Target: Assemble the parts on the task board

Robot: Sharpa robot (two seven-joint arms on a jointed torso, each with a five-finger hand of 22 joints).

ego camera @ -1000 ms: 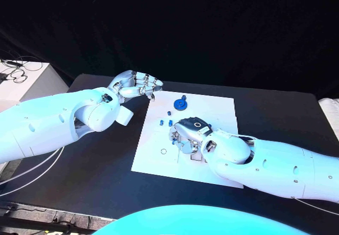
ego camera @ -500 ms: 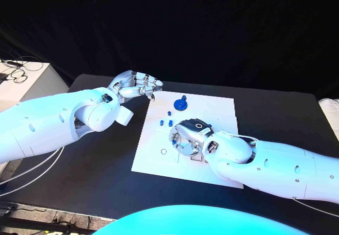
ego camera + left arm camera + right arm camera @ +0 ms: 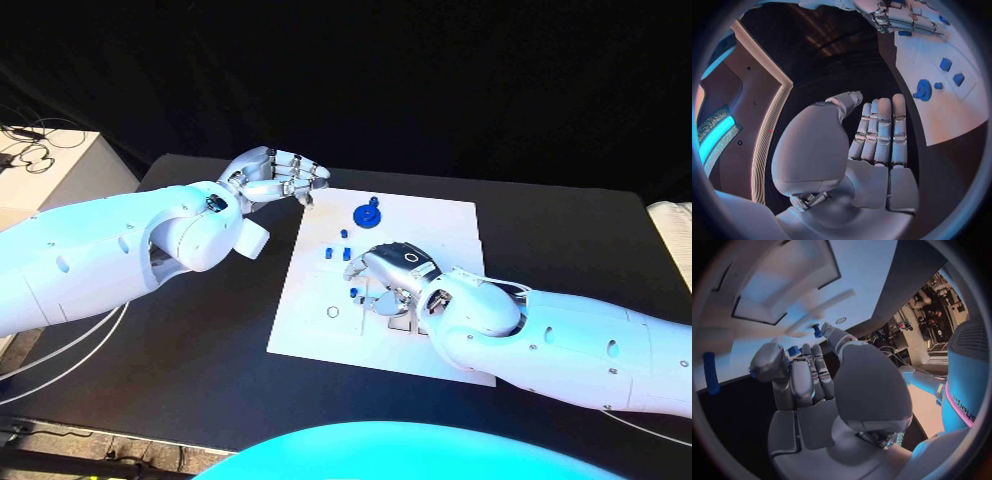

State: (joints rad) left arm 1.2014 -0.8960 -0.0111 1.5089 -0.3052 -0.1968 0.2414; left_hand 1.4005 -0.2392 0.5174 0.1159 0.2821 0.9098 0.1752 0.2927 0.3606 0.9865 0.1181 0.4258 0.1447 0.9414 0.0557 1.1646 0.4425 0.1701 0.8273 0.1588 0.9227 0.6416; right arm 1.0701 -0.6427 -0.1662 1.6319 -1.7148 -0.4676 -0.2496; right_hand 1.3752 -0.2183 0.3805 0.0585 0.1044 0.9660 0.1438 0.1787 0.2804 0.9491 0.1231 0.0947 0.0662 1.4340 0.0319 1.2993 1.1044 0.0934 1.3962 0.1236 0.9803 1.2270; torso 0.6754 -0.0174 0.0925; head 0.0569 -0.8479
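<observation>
Right hand point(image 3: 387, 278) over task board point(image 3: 447, 225) middle, fingers curled, pinching small blue part point(image 3: 817, 331). Left hand point(image 3: 274, 176) empty, fingers together, beside board's far-left corner; blue round part point(image 3: 368, 212) nearby.

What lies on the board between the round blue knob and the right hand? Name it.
In the head view, small blue pieces lie on the white board between the round blue knob and the right hand.

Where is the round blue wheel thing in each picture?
Head view: the round blue part sits at the far end of the task board, beyond the right hand.
Left wrist view: the same part lies on the board beside two small blue pieces.
Right wrist view: I cannot pick it out.
Shared landmark: the white board.
</observation>
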